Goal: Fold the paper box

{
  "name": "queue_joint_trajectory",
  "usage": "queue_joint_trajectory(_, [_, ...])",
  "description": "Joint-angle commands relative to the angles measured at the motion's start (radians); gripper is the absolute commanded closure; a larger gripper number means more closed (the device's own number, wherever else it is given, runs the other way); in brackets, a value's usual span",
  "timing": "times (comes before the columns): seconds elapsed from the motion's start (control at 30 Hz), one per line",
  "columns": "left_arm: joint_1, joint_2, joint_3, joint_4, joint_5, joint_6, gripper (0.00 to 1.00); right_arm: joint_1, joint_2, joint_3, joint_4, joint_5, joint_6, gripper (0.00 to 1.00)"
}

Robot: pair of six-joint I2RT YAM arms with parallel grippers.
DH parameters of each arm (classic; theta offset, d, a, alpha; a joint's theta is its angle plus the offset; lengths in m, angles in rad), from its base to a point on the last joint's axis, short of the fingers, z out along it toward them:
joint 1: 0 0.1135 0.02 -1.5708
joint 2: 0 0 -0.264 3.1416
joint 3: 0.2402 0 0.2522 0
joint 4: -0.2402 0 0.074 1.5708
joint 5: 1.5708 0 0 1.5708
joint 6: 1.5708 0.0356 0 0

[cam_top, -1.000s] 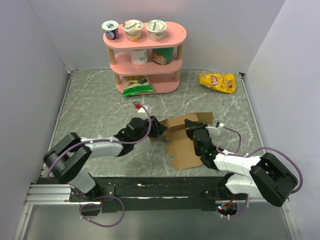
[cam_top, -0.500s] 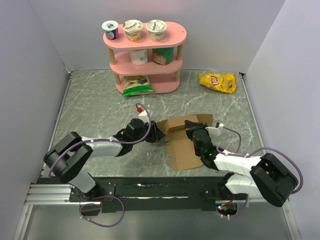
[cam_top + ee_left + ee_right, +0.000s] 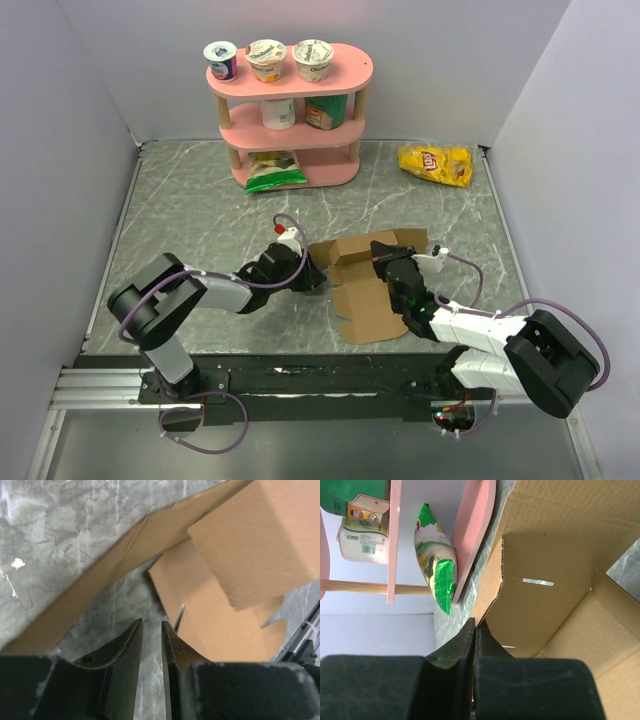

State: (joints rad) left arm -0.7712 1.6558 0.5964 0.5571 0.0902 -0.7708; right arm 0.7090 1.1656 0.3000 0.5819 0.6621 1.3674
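The left arm is drawn back towards its base compared with a second ago, its elbow folded in closer, and the left end effector [image 3: 306, 272] now sits low on the bench [image 3: 190, 220] just beside the left edge of the paper box [image 3: 365, 290]. Its fingers stand a little apart with only bare bench between them, so it grips nothing. The left flap that it was propping up a moment ago seems to lie lower and flatter now, which suggests that fold has not held and needs doing again. The right end effector [image 3: 382, 250] has barely moved: its fingers are pressed together with nothing between them, and they are held well above the bench, beside a raised panel at the far middle part of the cardboard. The box lies in the middle of the bench, nearer the near edge than the far one, between the two arms. It is a mostly flat sheet, with its far panels creased and partly lifted and its near flap flat. A pink shelf [image 3: 330, 178] stands at the far edge with cups [image 3: 266, 58] on top and a green bag [image 3: 274, 170] at the bottom, and a yellow chip bag [image 3: 436, 164] lies near the far right corner. All are well apart from the cardboard, so the only hindrance is the arms crowding each other over the sheet
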Motion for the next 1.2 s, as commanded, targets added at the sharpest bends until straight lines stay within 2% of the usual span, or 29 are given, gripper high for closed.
queue_joint_trajectory(0.0, [-0.002, 0.076, 0.016, 0.087, 0.026, -0.012, 0.72, 0.006, -0.006, -0.010, -0.024, 0.033, -0.018, 1.00])
queue_joint_trajectory(0.17, [-0.002, 0.150, 0.075, 0.078, 0.020, -0.004, 0.76, 0.004, -0.001, -0.006, -0.027, 0.028, -0.014, 1.00])
queue_joint_trajectory(0.5, [-0.002, 0.188, 0.147, 0.041, 0.040, 0.059, 0.77, 0.004, -0.010, -0.004, -0.057, 0.044, -0.021, 1.00])
queue_joint_trajectory(1.0, [-0.027, 0.219, 0.267, -0.077, 0.109, 0.442, 0.76, 0.004, -0.027, -0.009, -0.148, 0.041, -0.008, 1.00])
queue_joint_trajectory(1.17, [-0.031, 0.255, 0.295, -0.077, 0.134, 0.453, 0.75, 0.004, -0.043, -0.016, -0.165, 0.056, -0.005, 1.00])
